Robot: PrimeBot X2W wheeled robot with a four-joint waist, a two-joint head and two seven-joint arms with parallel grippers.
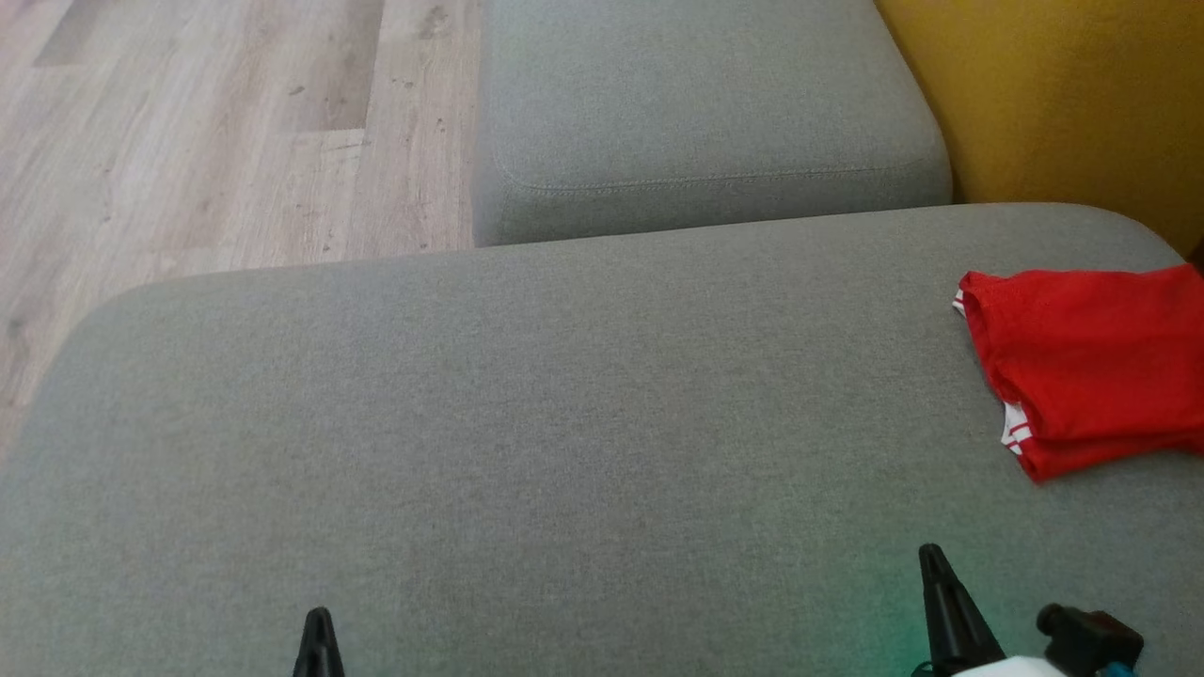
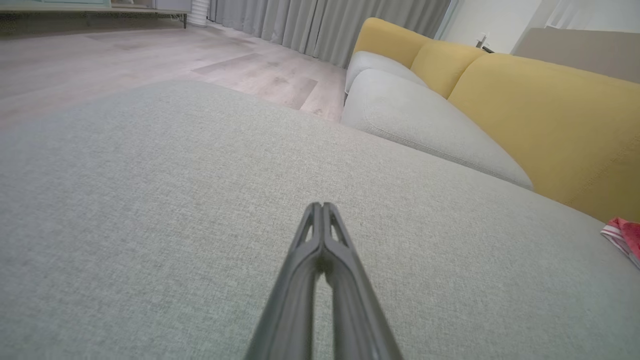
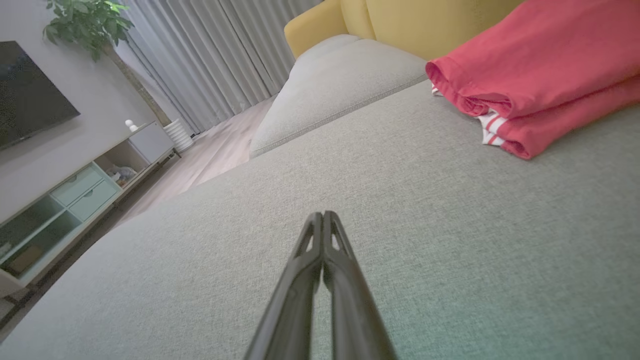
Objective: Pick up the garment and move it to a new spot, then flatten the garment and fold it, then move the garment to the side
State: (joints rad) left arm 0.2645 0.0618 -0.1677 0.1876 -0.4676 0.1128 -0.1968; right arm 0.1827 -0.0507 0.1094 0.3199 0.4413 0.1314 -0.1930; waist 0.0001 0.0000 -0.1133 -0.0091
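A folded red garment (image 1: 1091, 362) with white striped trim lies at the far right of the grey sofa seat (image 1: 527, 442), running off the head view's right edge. It appears large in the right wrist view (image 3: 530, 80) and as a sliver in the left wrist view (image 2: 625, 237). My right gripper (image 1: 931, 557) hovers low over the seat, short of the garment, fingers pressed together (image 3: 323, 216) on nothing. My left gripper (image 1: 319, 616) is at the bottom left, far from the garment, likewise shut and empty (image 2: 322, 206).
A second grey seat cushion (image 1: 705, 113) lies beyond the seat, with a yellow backrest (image 1: 1063, 94) on the right. Wooden floor (image 1: 207, 132) drops away past the seat's far-left edge. A TV cabinet (image 3: 75, 195), curtains and a plant stand across the room.
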